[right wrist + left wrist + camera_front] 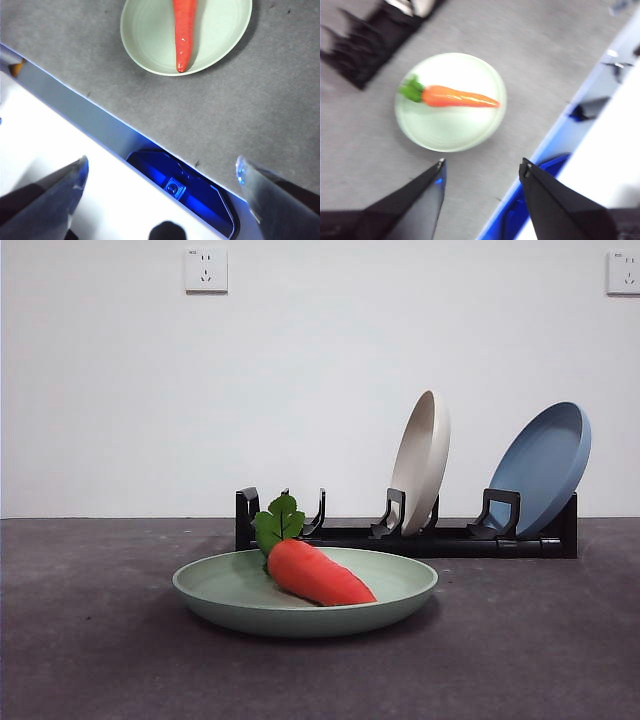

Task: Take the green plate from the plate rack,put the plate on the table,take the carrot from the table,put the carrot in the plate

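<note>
On the table (pixel 90 640) the green plate (pixel 215 595) lies flat, so it can hold food | behind it the plate rack (pixel 420 537) props the beige plate (pixel 421 460) and blue plate (pixel 545 465) | the carrot (pixel 315 575) rests in the green plate, job looks done | left gripper (pixel 482 167) and right gripper (pixel 162 167) hang away, fingers apart, holding nothing.

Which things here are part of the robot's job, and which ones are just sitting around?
Part of the job:
- green plate, flat on the table
- carrot, lying in that plate
- plate rack behind it
- left gripper and right gripper, both open, holding nothing

Just sitting around:
- beige plate standing in the rack
- blue plate leaning in the rack
- wall sockets
</note>
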You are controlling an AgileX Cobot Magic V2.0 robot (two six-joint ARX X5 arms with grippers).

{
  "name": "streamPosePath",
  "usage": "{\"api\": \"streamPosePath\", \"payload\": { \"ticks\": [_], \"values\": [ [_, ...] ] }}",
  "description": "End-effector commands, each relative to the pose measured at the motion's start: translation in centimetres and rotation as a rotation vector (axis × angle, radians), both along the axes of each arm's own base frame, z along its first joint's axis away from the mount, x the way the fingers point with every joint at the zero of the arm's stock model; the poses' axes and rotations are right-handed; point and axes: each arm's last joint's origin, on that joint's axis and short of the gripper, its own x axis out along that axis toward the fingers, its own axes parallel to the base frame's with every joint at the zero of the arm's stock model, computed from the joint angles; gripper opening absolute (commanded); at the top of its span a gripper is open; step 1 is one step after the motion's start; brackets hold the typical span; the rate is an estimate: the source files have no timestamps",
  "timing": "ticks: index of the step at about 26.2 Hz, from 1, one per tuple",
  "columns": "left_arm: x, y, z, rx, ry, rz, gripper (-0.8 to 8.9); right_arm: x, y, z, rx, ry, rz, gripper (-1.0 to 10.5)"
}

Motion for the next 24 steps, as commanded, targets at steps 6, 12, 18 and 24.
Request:
{"api": "streamPosePath", "payload": {
  "ticks": [6, 12, 18, 24],
  "values": [
    [-0.21, -0.08, -0.19, -0.011, 0.048, -0.035, 1.59, -1.32, -1.15, 0.20, 0.020, -0.018, 0.001, 2.8],
    [-0.30, -0.01, -0.29, -0.004, 0.066, -0.044, -0.08, -1.44, -1.25, -0.01, -0.002, 0.006, 0.001, -0.1],
    [-0.27, -0.02, -0.28, -0.003, 0.061, -0.041, -0.03, -1.42, -1.26, 0.00, -0.005, 0.002, -0.004, 0.0],
    [-0.24, -0.03, -0.26, -0.005, 0.058, -0.039, -0.03, -1.42, -1.26, -0.02, -0.006, 0.002, -0.003, 0.0]
  ]
}}
